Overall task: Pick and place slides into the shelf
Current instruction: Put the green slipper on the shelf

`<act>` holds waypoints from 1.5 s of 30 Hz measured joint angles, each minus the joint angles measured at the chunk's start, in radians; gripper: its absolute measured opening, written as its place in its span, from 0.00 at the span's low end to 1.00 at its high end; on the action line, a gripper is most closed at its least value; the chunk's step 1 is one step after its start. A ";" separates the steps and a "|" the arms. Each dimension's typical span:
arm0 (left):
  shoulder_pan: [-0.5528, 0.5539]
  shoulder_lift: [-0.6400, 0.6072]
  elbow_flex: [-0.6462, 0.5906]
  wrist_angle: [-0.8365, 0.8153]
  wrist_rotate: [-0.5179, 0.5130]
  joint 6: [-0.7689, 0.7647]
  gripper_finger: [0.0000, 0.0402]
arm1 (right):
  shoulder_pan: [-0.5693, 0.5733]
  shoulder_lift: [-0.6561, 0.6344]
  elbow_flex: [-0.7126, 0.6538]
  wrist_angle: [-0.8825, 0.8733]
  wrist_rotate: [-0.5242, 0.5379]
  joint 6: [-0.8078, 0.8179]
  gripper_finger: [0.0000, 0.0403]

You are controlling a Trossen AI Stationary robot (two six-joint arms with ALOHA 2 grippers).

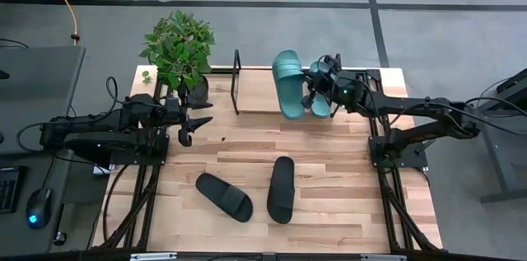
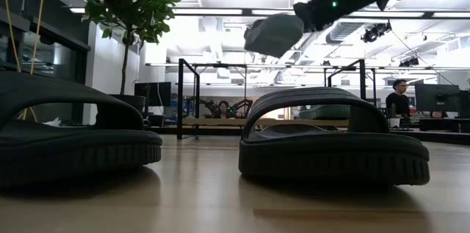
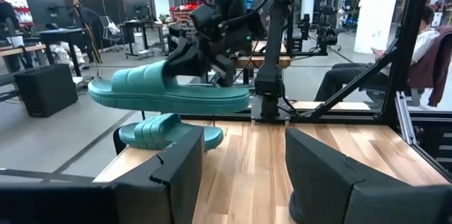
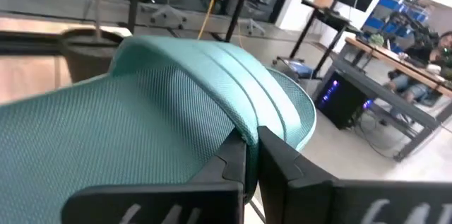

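My right gripper (image 1: 315, 90) is shut on a teal-green slide (image 1: 288, 84) and holds it in the air over the far right of the table; the slide also shows in the left wrist view (image 3: 162, 91) and in the low view (image 2: 273, 34). A second teal-green slide (image 3: 169, 133) lies sole down just below it, on the shelf (image 1: 237, 82). Two black slides (image 1: 224, 197) (image 1: 281, 188) lie sole down on the near middle of the table. My left gripper (image 1: 186, 132) is open and empty at the table's left; its fingers show wide apart in its wrist view (image 3: 244, 174). My right gripper pinches the teal-green slide between its two fingers at the slide's side, where the ribbed strap meets the sole (image 4: 240, 128). The fingers come at it from the table's right. The slide is lifted clear and roughly level, strap up, above the other teal-green slide.
A potted plant (image 1: 179, 47) stands at the far left corner. The shelf's black loop frames (image 2: 187, 93) (image 2: 352, 79) rise at the far side of the table. The two black slides fill the near middle (image 2: 334, 145). People sit at desks in the room behind.
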 joint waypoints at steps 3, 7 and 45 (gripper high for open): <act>0.000 0.000 0.000 0.000 0.000 0.000 0.46 | -0.027 0.005 -0.011 -0.001 -0.008 0.001 0.00; 0.000 0.000 0.000 -0.001 0.000 -0.001 0.46 | -0.061 0.008 -0.012 -0.008 -0.016 0.023 0.00; 0.000 0.001 0.000 -0.002 0.000 -0.004 0.46 | -0.184 0.235 -0.011 0.025 -0.103 0.005 0.00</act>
